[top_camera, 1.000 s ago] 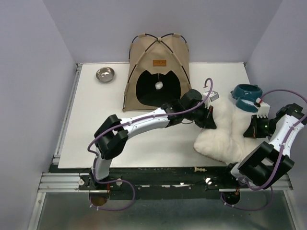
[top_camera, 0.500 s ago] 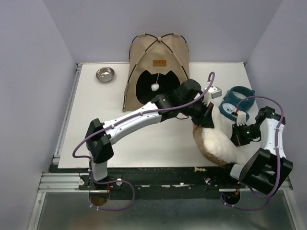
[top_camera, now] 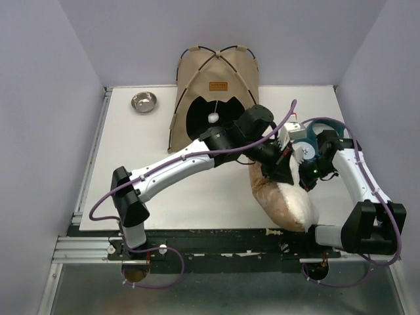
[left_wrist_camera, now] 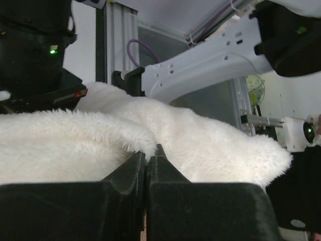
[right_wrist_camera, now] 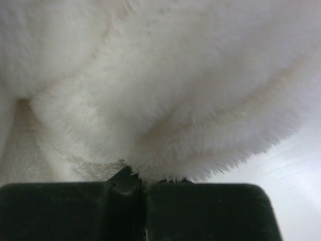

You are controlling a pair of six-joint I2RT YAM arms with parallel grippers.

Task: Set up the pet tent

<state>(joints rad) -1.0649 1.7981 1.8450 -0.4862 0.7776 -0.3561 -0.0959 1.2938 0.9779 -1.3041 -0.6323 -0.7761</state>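
We judge the pet tent [top_camera: 216, 82] to be light and springy, soft fabric stretched over thin poles. We would take hold of it at the black base trim or a pole, never the cloth. It stands upright just beyond the white cushion [top_camera: 283, 200] and to its left, doorway turned toward the cushion. The left gripper [left_wrist_camera: 149, 156] and right gripper [right_wrist_camera: 142, 182] are each pressed together on the cushion's fluffy upper edge. Both claws sit well to the right of the tent's doorway, not touching the tent.
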